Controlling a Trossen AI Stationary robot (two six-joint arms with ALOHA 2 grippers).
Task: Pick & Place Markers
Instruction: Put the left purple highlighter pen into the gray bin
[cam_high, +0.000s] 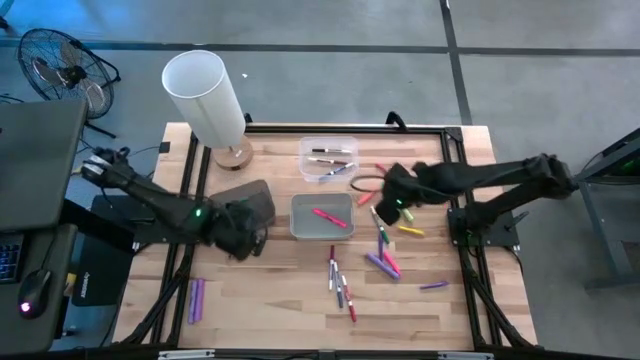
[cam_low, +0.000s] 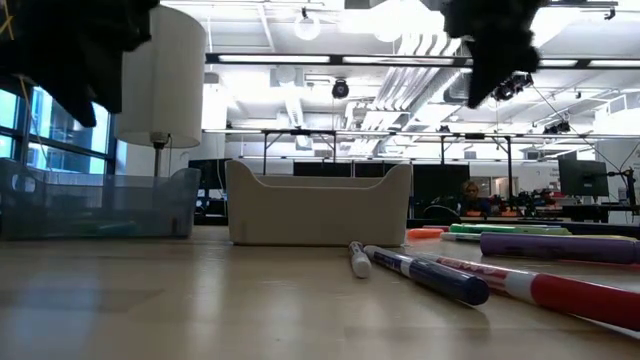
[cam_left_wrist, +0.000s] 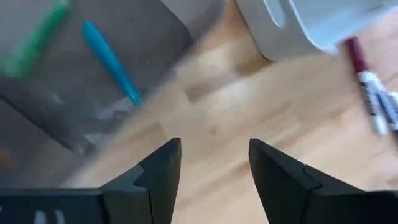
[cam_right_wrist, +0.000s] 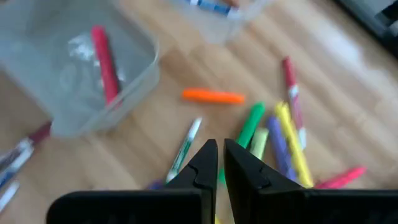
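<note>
Markers lie scattered on the wooden table: a cluster (cam_high: 385, 250) at the right, several more (cam_high: 341, 284) near the front, and purple ones (cam_high: 197, 299) at the front left. A red marker (cam_high: 329, 217) lies in the grey bin (cam_high: 300, 228). My right gripper (cam_high: 383, 208) is shut and empty, raised above the cluster. In the right wrist view (cam_right_wrist: 217, 155) it hangs over a green marker (cam_right_wrist: 250, 122), a yellow one (cam_right_wrist: 291, 142) and an orange one (cam_right_wrist: 213, 96). My left gripper (cam_left_wrist: 214, 158) is open and empty, over bare wood beside a dark translucent bin (cam_high: 258, 197).
A clear bin (cam_high: 346, 143) holding several markers stands behind the grey bin. The dark bin holds a green marker (cam_left_wrist: 34, 40) and a blue marker (cam_left_wrist: 111, 62). A lamp with a white shade (cam_high: 203, 92) stands at the far left. The black frame rail (cam_high: 340, 128) runs along the table's far edge.
</note>
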